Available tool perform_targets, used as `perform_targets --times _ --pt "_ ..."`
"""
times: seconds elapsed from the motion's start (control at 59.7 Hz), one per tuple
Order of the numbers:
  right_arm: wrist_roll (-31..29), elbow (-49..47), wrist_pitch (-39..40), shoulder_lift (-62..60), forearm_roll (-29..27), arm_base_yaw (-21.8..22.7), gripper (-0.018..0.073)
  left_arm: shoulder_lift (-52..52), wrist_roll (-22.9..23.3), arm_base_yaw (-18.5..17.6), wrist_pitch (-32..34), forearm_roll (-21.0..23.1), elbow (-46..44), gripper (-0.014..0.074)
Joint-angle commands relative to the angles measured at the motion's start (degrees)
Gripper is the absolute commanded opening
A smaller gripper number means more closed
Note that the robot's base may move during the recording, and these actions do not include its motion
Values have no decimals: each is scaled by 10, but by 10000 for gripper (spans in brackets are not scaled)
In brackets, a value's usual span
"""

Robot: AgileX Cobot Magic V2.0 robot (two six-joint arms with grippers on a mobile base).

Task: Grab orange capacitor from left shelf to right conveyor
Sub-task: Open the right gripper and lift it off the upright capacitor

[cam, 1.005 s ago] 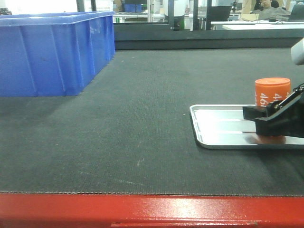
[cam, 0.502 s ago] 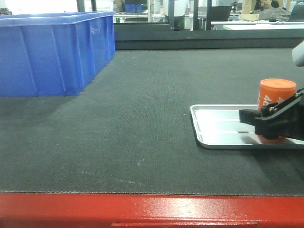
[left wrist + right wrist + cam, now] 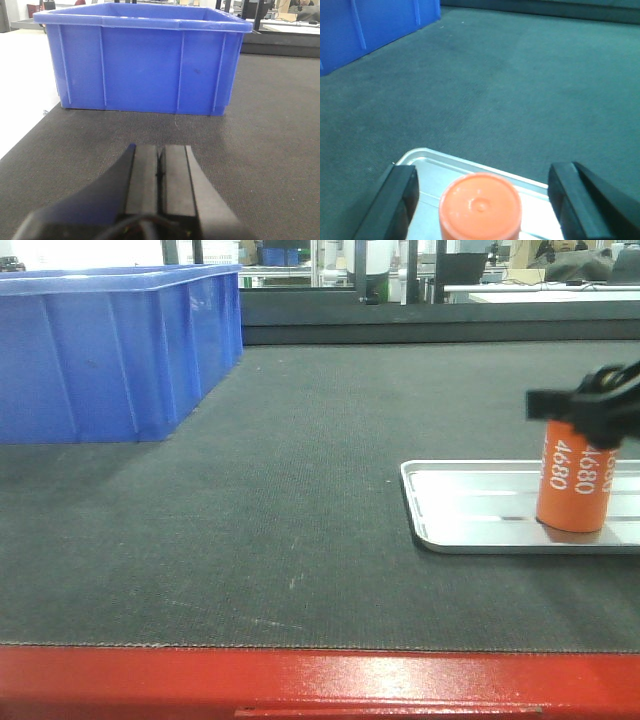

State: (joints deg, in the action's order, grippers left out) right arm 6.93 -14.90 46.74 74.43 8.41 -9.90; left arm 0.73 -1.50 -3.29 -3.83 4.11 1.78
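The orange capacitor [image 3: 575,485], marked 4680, stands upright on the silver tray [image 3: 470,510] at the right. My right gripper [image 3: 590,408] is at the level of the capacitor's top, jaws wide open. In the right wrist view the capacitor's round top [image 3: 481,207] sits between the two black fingers [image 3: 400,195] with a clear gap on each side, over the tray [image 3: 425,162]. My left gripper [image 3: 160,155] is shut and empty, low over the dark mat, facing the blue bin [image 3: 145,65].
The blue bin [image 3: 100,350] stands at the back left of the dark mat [image 3: 300,490]. A red edge [image 3: 320,680] runs along the front. Desks and people are far behind.
My right gripper has risen from the capacitor's lower body to its top. The capacitor's full side, hidden by the fingers before, now shows standing on the tray.
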Motion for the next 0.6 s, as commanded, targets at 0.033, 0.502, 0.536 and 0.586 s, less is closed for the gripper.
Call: perform_targets --times 0.033,0.502,0.536,0.586 --pt "37 -8 -81 -112 4 3 622 7 1 1 52 1 -2 -127" --pt "125 -9 -532 -527 4 3 137 7 1 1 52 1 -2 -127" --pt "125 -9 -551 -544 4 3 97 7 1 1 52 1 -2 -127" --pt "125 -9 -570 -564 4 3 49 7 1 1 52 1 -2 -127"
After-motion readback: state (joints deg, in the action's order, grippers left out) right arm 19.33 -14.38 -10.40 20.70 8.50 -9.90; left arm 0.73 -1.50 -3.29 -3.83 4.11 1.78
